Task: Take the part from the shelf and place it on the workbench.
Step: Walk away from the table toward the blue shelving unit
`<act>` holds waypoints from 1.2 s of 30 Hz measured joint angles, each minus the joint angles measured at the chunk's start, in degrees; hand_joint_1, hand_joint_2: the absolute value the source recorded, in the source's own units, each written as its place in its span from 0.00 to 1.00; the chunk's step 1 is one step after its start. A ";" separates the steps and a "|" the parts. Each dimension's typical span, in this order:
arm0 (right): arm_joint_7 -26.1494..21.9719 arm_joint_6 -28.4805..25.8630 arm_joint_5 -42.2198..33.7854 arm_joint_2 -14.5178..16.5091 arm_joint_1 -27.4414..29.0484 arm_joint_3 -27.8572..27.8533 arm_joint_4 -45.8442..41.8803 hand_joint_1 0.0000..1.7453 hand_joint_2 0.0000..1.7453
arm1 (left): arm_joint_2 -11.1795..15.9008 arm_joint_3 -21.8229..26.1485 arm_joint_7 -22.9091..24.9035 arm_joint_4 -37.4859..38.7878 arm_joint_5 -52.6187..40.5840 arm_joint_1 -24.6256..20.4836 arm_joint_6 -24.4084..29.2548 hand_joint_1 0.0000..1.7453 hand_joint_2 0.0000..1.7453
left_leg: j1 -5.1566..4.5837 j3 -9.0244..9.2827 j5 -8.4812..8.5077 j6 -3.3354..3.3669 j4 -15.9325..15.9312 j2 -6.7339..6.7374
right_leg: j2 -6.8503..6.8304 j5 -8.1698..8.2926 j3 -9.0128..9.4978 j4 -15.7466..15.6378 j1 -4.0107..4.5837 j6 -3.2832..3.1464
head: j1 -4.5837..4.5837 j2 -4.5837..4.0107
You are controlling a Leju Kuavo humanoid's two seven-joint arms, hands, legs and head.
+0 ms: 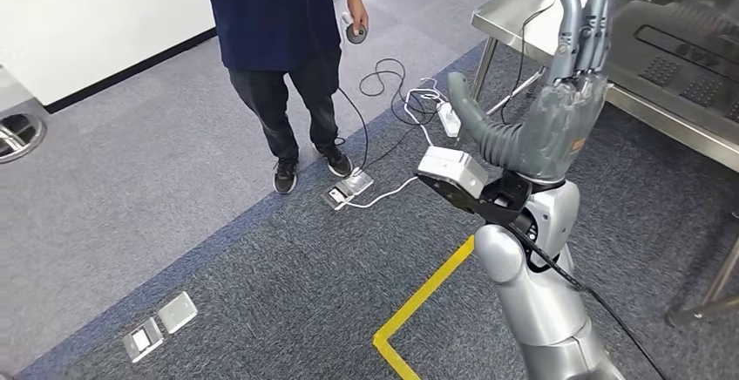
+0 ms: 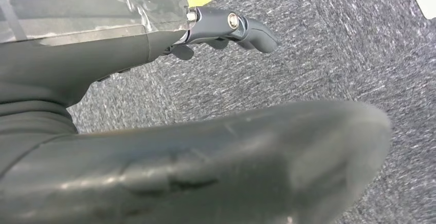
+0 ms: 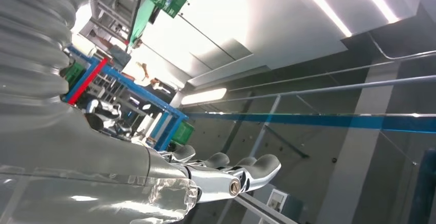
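My right hand (image 1: pixel 558 110) is raised high in front of me, palm flat, fingers straight up and thumb spread, with nothing in it. It stands just short of the steel workbench (image 1: pixel 514 7) at the upper right. In the right wrist view the same hand (image 3: pixel 221 175) has its fingers stretched out bare, and a blue-framed shelf (image 3: pixel 128 88) with green bins lies behind it. My left hand (image 2: pixel 195 167) hangs over the grey carpet, thumb and fingers apart, holding nothing.
A person (image 1: pixel 279 40) in dark clothes stands ahead on the left with a small controller in one hand. Cables and a power strip (image 1: pixel 449 118) lie on the carpet near a floor socket (image 1: pixel 349 190). Yellow tape (image 1: pixel 427 297) marks the floor. A dark tray (image 1: pixel 680 49) sits on the workbench.
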 joint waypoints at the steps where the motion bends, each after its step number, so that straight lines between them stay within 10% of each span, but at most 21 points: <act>1: 0.00 0.00 0.09 0.00 0.05 -0.01 0.00 0.00 1.00 | 0.00 0.00 0.00 0.01 0.00 -0.05 0.00 0.00 0.00 | 0.04 -1.37 -1.64 -0.30 3.13 1.14 | -0.58 -0.03 0.13 -0.04 0.06 -0.21 | -0.25 0.00; 5: 0.12 0.00 0.43 -0.02 0.30 -0.01 -0.01 0.00 1.00 | -0.02 -0.01 0.00 0.01 0.00 0.04 0.00 0.00 0.00 | 0.43 -5.35 -3.92 -0.80 11.32 2.61 | -2.81 -0.34 0.31 0.02 0.20 -0.46 | -0.60 0.00; 9: 0.38 0.00 0.60 -0.04 0.35 -0.01 -0.02 0.00 1.00 | -0.02 0.00 -0.02 0.02 0.00 -0.02 0.00 0.00 0.00 | 0.07 0.97 1.81 -0.14 -1.63 5.00 | -4.43 -0.99 0.91 0.14 0.37 0.26 | -0.70 0.00; 14: 0.46 -0.01 0.56 -0.17 0.41 0.01 -0.03 0.00 1.00 | -0.08 0.01 -0.01 0.02 0.02 0.05 0.00 0.00 0.00 | -0.14 1.47 2.17 1.40 -3.89 4.22 | -4.84 -2.12 1.07 0.70 0.46 1.58 | -0.57 0.00; 19: 0.39 -0.02 0.49 -0.41 1.11 0.00 -0.03 0.00 1.00 | -0.15 0.02 0.00 0.02 0.00 -0.08 0.00 0.00 0.00 | -0.12 1.62 2.37 2.49 -4.19 2.09 | -1.28 -8.76 -6.05 15.38 0.44 1.80 | 0.03 0.00; 21: 0.24 -0.02 0.41 -0.42 1.35 0.00 -0.02 0.00 1.00 | -0.15 0.02 0.04 0.02 0.00 -0.06 -0.08 0.00 0.00 | -0.13 1.67 2.32 2.48 -4.02 0.87 | -1.03 -6.35 -5.82 14.02 0.39 1.71 | 0.10 0.00; 24: -0.09 -0.02 0.18 -0.40 1.40 -0.01 -0.03 0.00 1.00 | -0.15 0.01 0.20 0.02 0.00 -0.16 -0.49 0.00 0.00 | -0.15 1.44 2.03 1.97 -3.38 -0.98 | 1.63 -1.01 -1.60 3.67 0.07 1.49 | 0.30 0.00; 28: -0.37 0.00 -0.02 -0.40 1.52 -0.01 -0.04 0.00 1.00 | -0.11 0.00 0.32 0.02 0.02 -0.04 -0.63 0.00 0.00 | 0.12 0.86 2.12 0.72 -3.14 -2.66 | 1.82 -0.52 -0.57 0.96 0.12 0.78 | 0.25 0.00; 34: -0.77 0.00 -0.32 -0.35 1.73 -0.03 -0.04 0.00 1.00 | -0.07 -0.01 0.40 0.02 0.02 -0.01 -0.30 0.00 0.00 | 0.23 -5.79 -4.61 -0.86 11.38 2.38 | -2.15 -0.56 0.31 0.30 0.34 -0.66 | -0.80 0.00; 36: -0.83 0.00 -0.42 -0.35 1.77 -0.03 -0.04 0.00 1.00 | -0.08 -0.02 0.41 0.02 0.01 0.11 -0.15 0.00 0.00 | 0.29 -5.62 -3.28 -0.76 10.99 2.73 | -3.38 -0.80 0.52 0.32 0.41 -0.64 | -0.83 0.00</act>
